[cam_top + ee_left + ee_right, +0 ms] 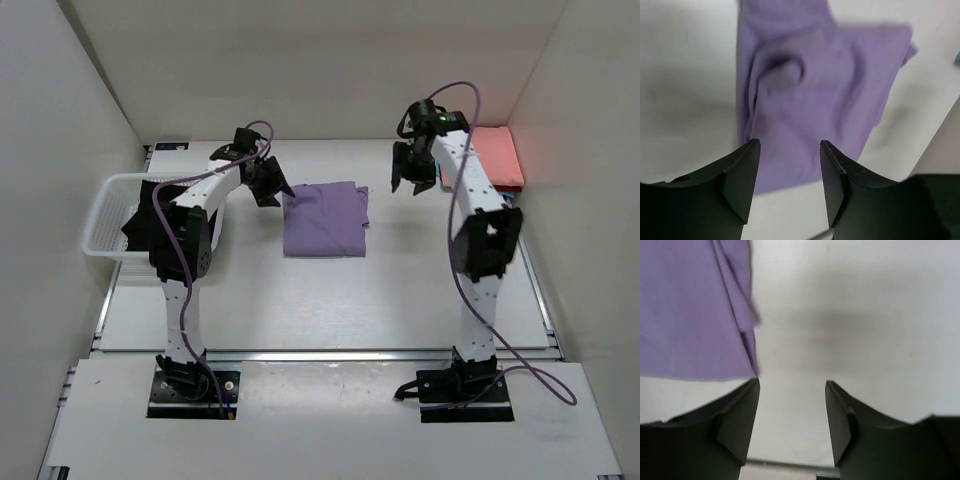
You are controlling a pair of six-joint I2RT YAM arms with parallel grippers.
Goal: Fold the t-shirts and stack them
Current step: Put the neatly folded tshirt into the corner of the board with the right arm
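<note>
A folded lilac-purple t-shirt (325, 219) lies on the table between the arms. It fills the upper part of the left wrist view (815, 90) and the upper left of the right wrist view (690, 305). My left gripper (272, 189) is open and empty, raised just left of the shirt's top-left corner. My right gripper (410, 183) is open and empty, raised right of the shirt. A folded salmon-pink t-shirt (495, 155) lies at the back right on a teal one (443, 180), of which only an edge shows. A black t-shirt (140, 222) sits in the basket.
A white lattice basket (105, 215) stands at the left edge of the table, behind my left arm. White walls close in the table on the left, back and right.
</note>
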